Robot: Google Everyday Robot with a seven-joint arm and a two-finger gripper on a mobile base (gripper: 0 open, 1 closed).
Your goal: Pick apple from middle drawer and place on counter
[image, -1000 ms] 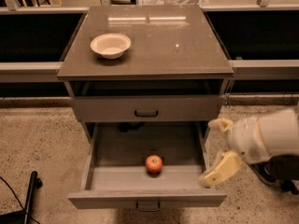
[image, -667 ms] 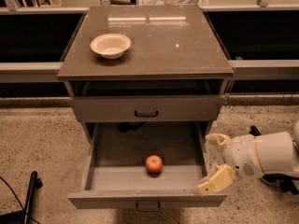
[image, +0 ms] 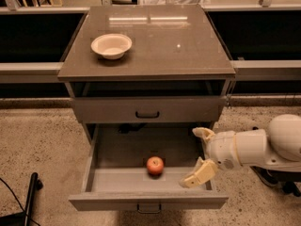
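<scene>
The apple [image: 155, 165] is small, round and red-orange. It lies on the grey floor of the open middle drawer [image: 113, 152], near the front and a little right of centre. My gripper [image: 198, 155] comes in from the right on a white arm, over the drawer's right side, apart from the apple and to its right. Its two cream fingers are spread wide and hold nothing. The glossy grey-brown counter [image: 164, 41] tops the cabinet above.
A cream-white bowl [image: 111, 45] sits on the counter's left part. A shut grey drawer front with a black loop handle [image: 147, 113] is above the open drawer. A black pole [image: 29, 197] stands at the lower left on the speckled floor.
My gripper and arm have moved left and a little down, from beside the drawer's right wall to over the drawer's right side, closer to the apple. The apple has not moved.
</scene>
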